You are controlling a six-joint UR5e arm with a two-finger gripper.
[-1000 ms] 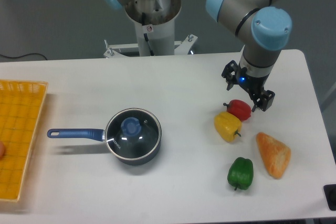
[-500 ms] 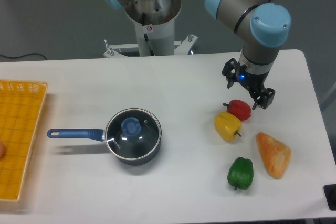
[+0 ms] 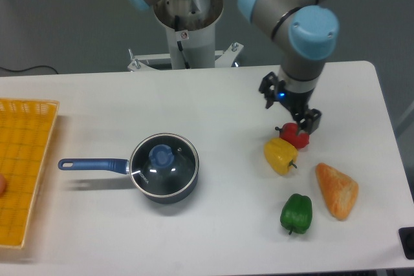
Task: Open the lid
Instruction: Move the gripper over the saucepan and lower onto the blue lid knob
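Note:
The round glass lid [image 3: 164, 164] with its blue centre knob [image 3: 161, 155] rests flat on the dark blue saucepan [image 3: 187, 185], left of the table's middle. The pan's long blue handle [image 3: 92, 164] points left. My gripper [image 3: 290, 106] hangs over the right part of the table, well to the right of the pan and high up near the red pepper. Its two fingers stand apart with nothing between them.
A red pepper [image 3: 296, 135], a yellow pepper [image 3: 280, 155], a green pepper [image 3: 296, 212] and a bread piece [image 3: 337, 189] lie on the right. A yellow basket [image 3: 22, 159] sits at the left edge. The arm's base [image 3: 189, 17] stands behind the table.
The gripper and arm have shifted left, towards the table's middle. The pan, lid and food have not moved.

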